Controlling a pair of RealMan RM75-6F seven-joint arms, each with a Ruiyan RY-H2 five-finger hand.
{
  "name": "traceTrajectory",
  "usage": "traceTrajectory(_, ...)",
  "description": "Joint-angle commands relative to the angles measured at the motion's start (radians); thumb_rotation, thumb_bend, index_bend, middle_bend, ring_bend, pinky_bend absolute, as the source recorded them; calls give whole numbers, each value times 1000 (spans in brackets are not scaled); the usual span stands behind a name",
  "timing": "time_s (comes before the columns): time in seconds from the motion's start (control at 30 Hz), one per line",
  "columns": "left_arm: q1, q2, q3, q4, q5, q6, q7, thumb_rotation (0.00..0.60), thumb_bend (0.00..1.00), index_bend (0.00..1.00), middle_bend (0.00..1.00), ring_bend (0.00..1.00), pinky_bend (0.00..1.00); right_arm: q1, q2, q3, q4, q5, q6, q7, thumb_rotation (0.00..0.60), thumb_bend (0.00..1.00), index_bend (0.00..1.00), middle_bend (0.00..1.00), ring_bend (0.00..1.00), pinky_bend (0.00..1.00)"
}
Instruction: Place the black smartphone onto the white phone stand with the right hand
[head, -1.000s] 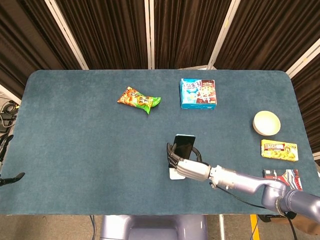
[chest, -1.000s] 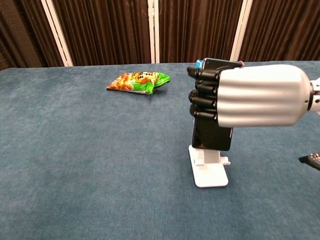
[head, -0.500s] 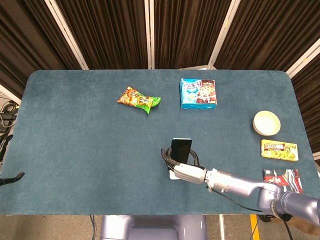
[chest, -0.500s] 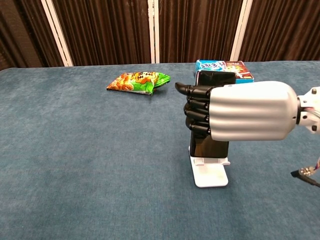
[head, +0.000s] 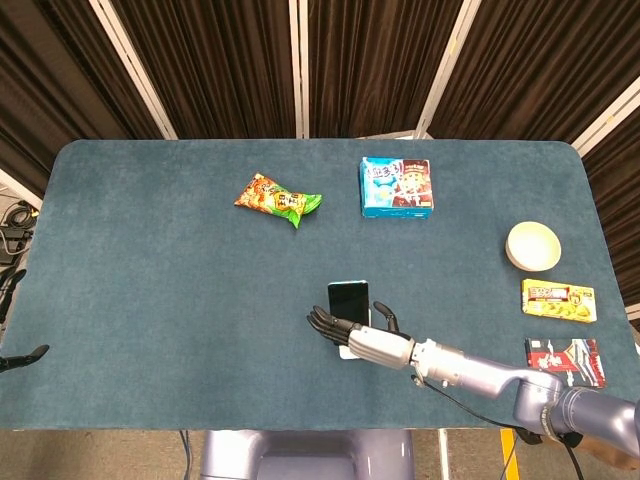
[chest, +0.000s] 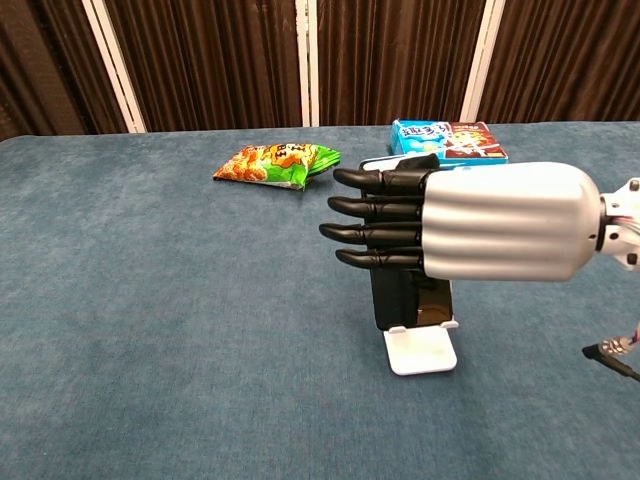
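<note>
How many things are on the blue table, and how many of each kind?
Snack bags: 1, the orange-green bag
Snack boxes: 3, the blue box, the yellow box, the red box
Bowls: 1, the bowl
Phones: 1, the black smartphone
Stands: 1, the white phone stand
Total: 7

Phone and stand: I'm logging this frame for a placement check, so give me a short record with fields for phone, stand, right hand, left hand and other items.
phone: black phone stands upright on the stand, lower edge at its lip
stand: white stand, base flat on the table
right hand: right hand beside the phone, fingers straight and apart, holding nothing
left hand: at the far left edge of view, open and holding nothing
other items: snack bag, blue box, bowl, yellow pack
</note>
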Motion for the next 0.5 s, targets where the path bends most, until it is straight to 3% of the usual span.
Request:
traceTrajectory(0.03,0,-1,0,0,0,0,1,600,0,0,0,0,0,-5,4,-1,-3,3,2,1,600,446,23,41,0,46)
traceTrajectory(0.33,0,-2,2,-2,1,0,5,600,0,0,0,0,0,-30,36,11,-18,9,67,21,600,446,11,28,0,46)
traceTrajectory(0.5,1,1,2,-3,2,1,0,600,0,0,0,0,0,-66,78,25,-21,27,171,90,600,446,0,27,0,47)
